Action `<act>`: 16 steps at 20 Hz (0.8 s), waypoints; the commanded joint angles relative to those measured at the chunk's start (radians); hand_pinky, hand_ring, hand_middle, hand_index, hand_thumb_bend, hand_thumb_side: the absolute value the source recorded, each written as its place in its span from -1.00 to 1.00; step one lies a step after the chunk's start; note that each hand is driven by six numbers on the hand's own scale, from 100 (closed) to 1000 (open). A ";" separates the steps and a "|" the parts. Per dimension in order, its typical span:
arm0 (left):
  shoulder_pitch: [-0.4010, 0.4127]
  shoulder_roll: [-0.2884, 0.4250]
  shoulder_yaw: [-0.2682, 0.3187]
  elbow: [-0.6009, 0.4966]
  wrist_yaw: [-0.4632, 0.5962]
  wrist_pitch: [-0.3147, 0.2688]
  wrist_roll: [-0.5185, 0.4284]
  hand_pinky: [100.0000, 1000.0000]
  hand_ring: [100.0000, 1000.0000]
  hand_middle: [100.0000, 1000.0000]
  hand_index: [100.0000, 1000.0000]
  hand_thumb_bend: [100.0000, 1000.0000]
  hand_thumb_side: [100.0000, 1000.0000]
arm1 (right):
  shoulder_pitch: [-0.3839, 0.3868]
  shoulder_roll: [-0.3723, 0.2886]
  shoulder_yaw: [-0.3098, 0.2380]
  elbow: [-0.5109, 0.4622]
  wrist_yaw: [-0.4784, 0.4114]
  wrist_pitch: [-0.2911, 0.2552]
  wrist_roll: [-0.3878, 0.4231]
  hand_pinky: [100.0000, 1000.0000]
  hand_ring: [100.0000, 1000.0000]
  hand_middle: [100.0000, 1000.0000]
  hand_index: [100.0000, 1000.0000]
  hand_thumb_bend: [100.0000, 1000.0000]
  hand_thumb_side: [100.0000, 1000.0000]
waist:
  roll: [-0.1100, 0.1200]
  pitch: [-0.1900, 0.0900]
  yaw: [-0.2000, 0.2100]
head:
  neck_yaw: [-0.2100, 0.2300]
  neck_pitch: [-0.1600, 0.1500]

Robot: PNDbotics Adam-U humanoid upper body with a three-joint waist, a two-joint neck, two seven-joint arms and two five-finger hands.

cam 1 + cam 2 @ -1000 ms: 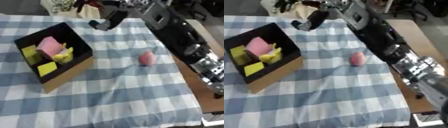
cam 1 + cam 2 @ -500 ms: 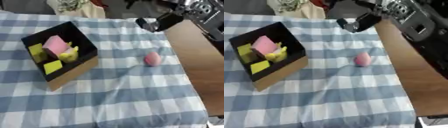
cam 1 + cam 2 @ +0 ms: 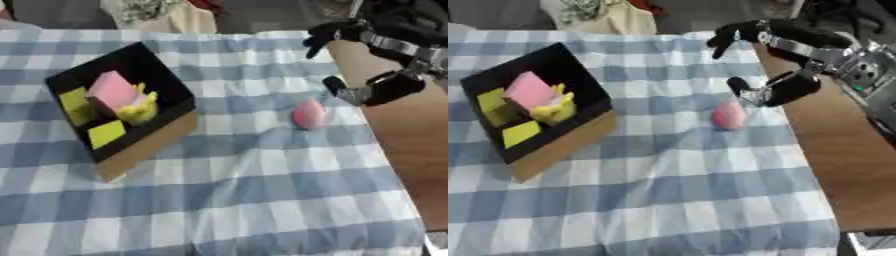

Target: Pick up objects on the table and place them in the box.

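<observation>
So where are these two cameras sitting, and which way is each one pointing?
Left eye view: sits in the robot's head, looking down at the checked tablecloth, the box and a pink object; its right hand shows at the upper right.
Right eye view: sits beside it in the head, same downward look; the right hand and more of the silver-jointed arm show.
Both share the box with pink and yellow items inside, the pink object on the cloth, and the open hand near it. No left hand shows.
</observation>
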 commanded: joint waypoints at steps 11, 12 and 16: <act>0.002 0.003 -0.008 -0.015 0.017 0.030 -0.026 0.48 0.79 0.64 0.54 -0.05 0.02 | 0.020 -0.028 0.000 0.161 0.205 -0.081 -0.010 0.89 1.00 0.40 0.94 -0.98 -0.98 | 0.019 0.006 -0.004 | -0.010 0.005; 0.001 0.002 -0.009 -0.015 0.018 0.031 -0.028 0.48 0.79 0.64 0.55 -0.05 0.02 | 0.017 -0.026 0.001 0.172 0.216 -0.084 -0.009 0.88 1.00 0.39 0.94 -0.96 -0.98 | 0.019 0.007 -0.004 | -0.010 0.005; 0.000 -0.001 -0.013 -0.015 0.021 0.034 -0.034 0.48 0.80 0.64 0.55 -0.06 0.03 | 0.003 -0.019 0.010 0.209 0.259 -0.098 -0.002 0.88 1.00 0.33 0.97 -0.73 -0.94 | 0.022 0.012 -0.007 | -0.009 0.005</act>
